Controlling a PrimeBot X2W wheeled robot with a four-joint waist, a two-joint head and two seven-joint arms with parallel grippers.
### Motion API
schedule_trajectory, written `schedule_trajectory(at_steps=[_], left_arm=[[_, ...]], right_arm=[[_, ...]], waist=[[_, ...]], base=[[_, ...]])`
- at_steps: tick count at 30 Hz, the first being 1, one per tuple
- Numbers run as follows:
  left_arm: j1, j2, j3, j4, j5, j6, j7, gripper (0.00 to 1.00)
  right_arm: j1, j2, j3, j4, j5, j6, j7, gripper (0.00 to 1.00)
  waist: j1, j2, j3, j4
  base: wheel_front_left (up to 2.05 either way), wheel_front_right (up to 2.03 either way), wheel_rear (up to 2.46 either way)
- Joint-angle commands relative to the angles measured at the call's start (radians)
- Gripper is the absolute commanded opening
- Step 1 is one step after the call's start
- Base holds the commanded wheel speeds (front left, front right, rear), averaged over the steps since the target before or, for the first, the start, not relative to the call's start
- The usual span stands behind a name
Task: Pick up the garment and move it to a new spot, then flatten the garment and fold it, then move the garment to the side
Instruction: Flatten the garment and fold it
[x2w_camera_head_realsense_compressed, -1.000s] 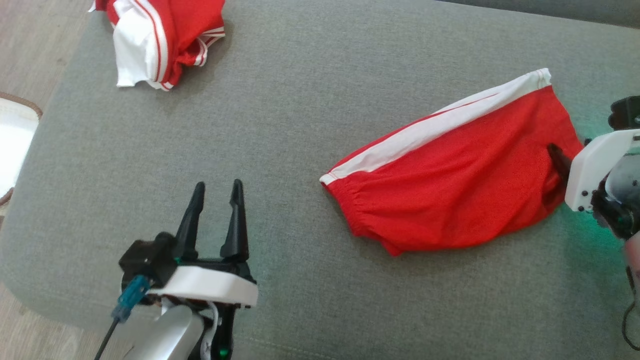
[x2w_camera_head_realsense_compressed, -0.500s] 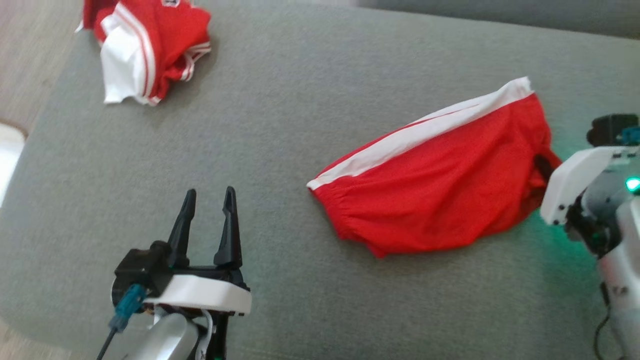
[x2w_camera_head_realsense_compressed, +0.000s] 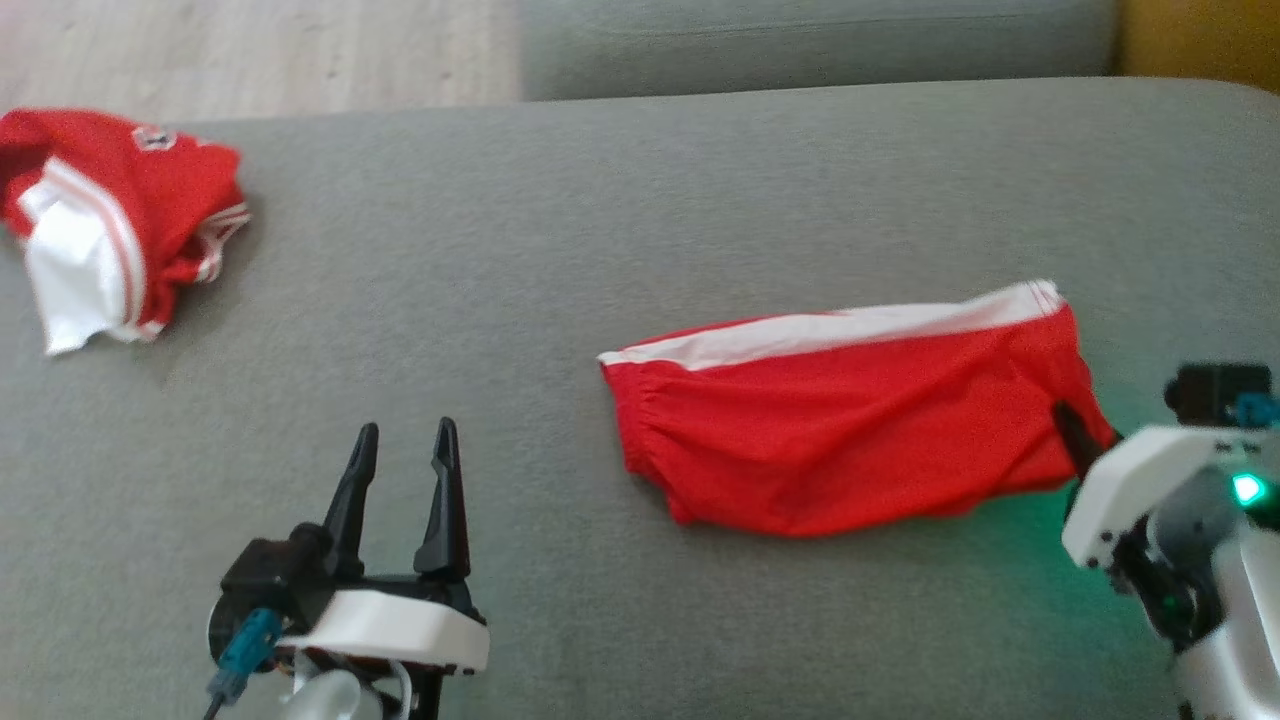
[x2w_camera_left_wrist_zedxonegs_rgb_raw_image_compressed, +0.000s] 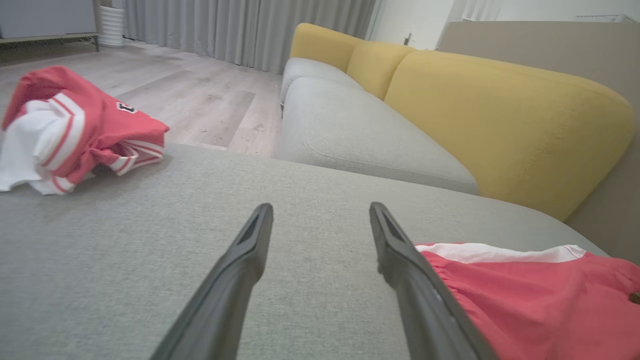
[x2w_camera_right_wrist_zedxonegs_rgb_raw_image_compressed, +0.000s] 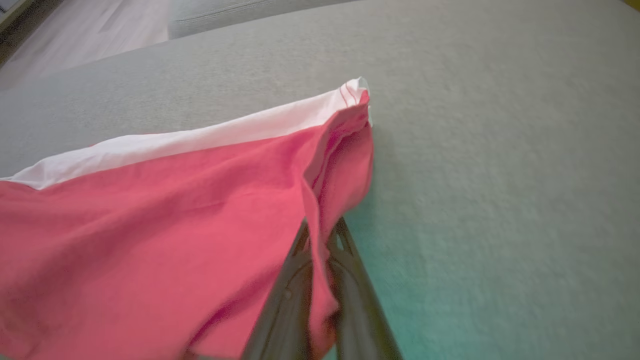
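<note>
the wide grey woven-fabric seat cushion (x2w_camera_head_realsense_compressed: 560, 200) runs from edge to edge of the head view and serves as the work surface. in the left wrist view a mustard-yellow upholstered backrest (x2w_camera_left_wrist_zedxonegs_rgb_raw_image_compressed: 500, 125) crosses the upper right, and pale wood-plank floor (x2w_camera_left_wrist_zedxonegs_rgb_raw_image_compressed: 200, 100) shows at the upper left.

the task's thing, a pair of red fabric shorts with a white side stripe (x2w_camera_head_realsense_compressed: 850, 440), lies right of centre in the head view. it lies lengthwise across the frame, with the gathered waistband toward the centre and the stripe along the upper edge. it is rumpled and doubled on itself.

a crumpled red-and-white striped jersey (x2w_camera_head_realsense_compressed: 110, 240) sits at the upper left, well apart from the shorts. by its position it seems to play no part in the present handling.

the right gripper (x2w_camera_right_wrist_zedxonegs_rgb_raw_image_compressed: 320, 237), at the lower right of the head view, has its two dark fingers pinched together on a fold of red cloth at the hem end. the right wrist view shows the fabric draped over and between them. judgement: the end hold is for arranging the hem end where the garment lies. the shorts are already laid out and doubled lengthwise.

the left gripper (x2w_camera_head_realsense_compressed: 406, 430) hangs at the lower left, fingers spread and holding nothing. in the left wrist view the waistband lies just beside one of its fingers. judgement: it looks placed to take that end.
</note>
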Motion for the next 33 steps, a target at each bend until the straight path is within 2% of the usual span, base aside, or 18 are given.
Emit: schedule_trajectory(at_steps=[1,8,13,17,23,28,33], left_arm=[[-0.022,0.027,0.037,-0.035,0.007,0.005,0.001,1.00],[-0.033,0.030,0.029,-0.039,0.011,0.004,0.010,1.00],[-0.034,0.029,0.033,-0.036,0.008,0.008,0.010,1.00],[-0.028,0.026,0.036,-0.035,0.004,0.009,0.006,1.00],[-0.028,0.017,0.036,-0.032,0.002,0.006,0.002,1.00],[-0.022,0.011,0.039,-0.029,-0.001,0.005,-0.002,1.00],[-0.014,0.009,0.048,-0.025,-0.001,0.002,-0.007,1.00]], right_arm=[[-0.006,0.009,-0.002,-0.053,-0.011,-0.001,-0.009,0.00],[0.016,0.055,-0.048,-0.080,-0.049,-0.001,-0.010,0.00],[-0.036,0.082,-0.015,-0.112,-0.076,-0.001,-0.019,0.00],[-0.108,0.114,0.083,-0.140,-0.086,-0.001,-0.011,0.00],[-0.163,0.140,0.310,-0.150,-0.059,-0.001,0.033,0.00],[-0.153,0.091,0.471,-0.133,-0.041,-0.001,0.075,0.00],[-0.141,0.048,0.543,-0.138,-0.016,-0.001,0.087,0.00]], waist=[[0.0001,-0.0001,-0.009,-0.028],[0.0001,-0.0001,0.003,-0.015],[0.0001,-0.0001,0.000,0.023],[0.0001,-0.0001,-0.008,0.057],[0.0001,-0.0001,-0.015,0.106],[0.0001,-0.0001,-0.015,0.132],[0.0001,-0.0001,-0.010,0.134]], base=[[0.00,0.00,0.00],[0.00,0.00,0.00],[0.00,0.00,0.00],[0.00,0.00,0.00],[0.00,0.00,0.00],[0.00,0.00,0.00],[0.00,0.00,0.00]])
